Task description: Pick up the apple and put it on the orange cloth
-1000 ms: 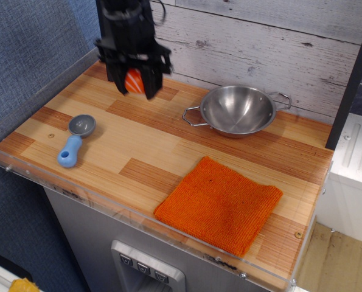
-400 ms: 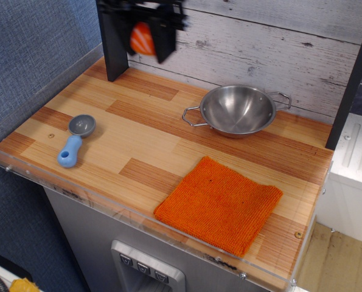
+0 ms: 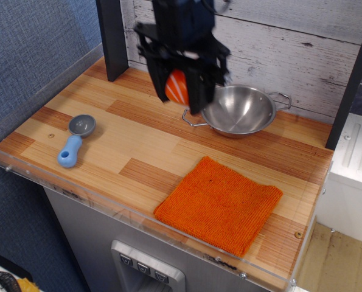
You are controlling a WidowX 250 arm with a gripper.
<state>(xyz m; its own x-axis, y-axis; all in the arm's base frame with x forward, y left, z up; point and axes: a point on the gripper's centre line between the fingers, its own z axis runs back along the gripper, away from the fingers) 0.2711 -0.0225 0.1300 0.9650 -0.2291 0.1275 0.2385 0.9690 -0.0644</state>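
Observation:
My black gripper (image 3: 179, 91) is shut on the apple (image 3: 176, 88), a small orange toy with white stripes. It holds the toy in the air above the middle of the wooden table, just left of the steel bowl. The orange cloth (image 3: 219, 205) lies flat at the front right of the table, below and to the right of the gripper, with nothing on it.
A steel bowl (image 3: 238, 110) with two handles stands at the back right. A blue-handled grey scoop (image 3: 75, 140) lies at the front left. A clear plastic rim (image 3: 107, 204) runs along the table's front edge. A dark post (image 3: 111, 38) stands at the back left.
The gripper, still holding the apple, has lifted from the back left of the table and moved right and forward, toward the bowl and the cloth.

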